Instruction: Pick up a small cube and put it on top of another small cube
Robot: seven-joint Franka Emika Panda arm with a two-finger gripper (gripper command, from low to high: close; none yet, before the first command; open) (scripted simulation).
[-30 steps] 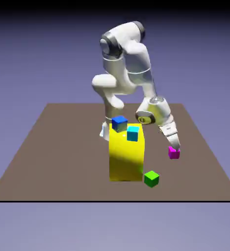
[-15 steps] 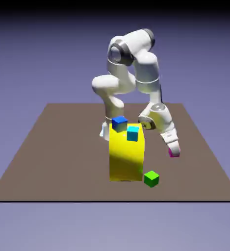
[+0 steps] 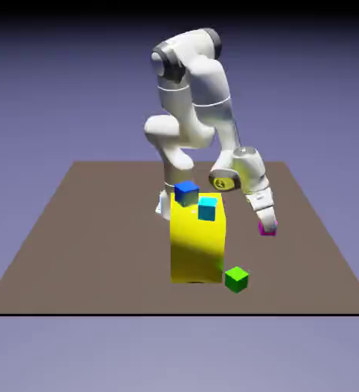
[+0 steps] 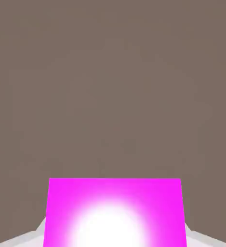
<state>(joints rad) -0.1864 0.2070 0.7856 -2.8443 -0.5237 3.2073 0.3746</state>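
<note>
Raised since a second ago, your gripper [image 3: 267, 227] stands clamped on the magenta cube [image 3: 268, 229], clear of the brown table [image 3: 98, 230].

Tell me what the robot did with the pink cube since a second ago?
The gripper closed on the pink cube and lifted it off the table. The green cube, cyan cube, blue cube and yellow block stayed put.
</note>
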